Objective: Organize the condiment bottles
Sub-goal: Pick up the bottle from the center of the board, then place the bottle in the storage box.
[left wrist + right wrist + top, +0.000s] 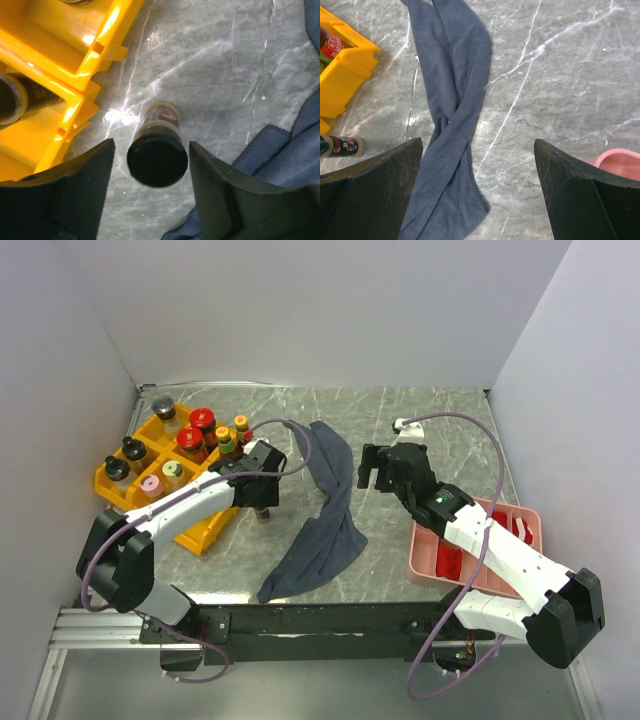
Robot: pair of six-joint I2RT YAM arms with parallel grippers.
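Note:
A small black-capped bottle (157,160) stands on the marble table just right of the yellow bin (60,65). My left gripper (151,145) is open around its cap, with a narrow gap on each side. From above, that gripper (262,502) hangs over the bottle (264,516). The other condiment bottles sit in the yellow bin (200,530): red-lidded jars (203,420), black-capped bottles (133,450) and slim orange-capped bottles (225,435). My right gripper (375,468) is open and empty above the table, right of the cloth.
A grey-blue cloth (320,515) lies crumpled down the middle of the table, its edge close to the bottle (280,160). A pink tray (470,550) with red packets stands at the right. White walls enclose the table.

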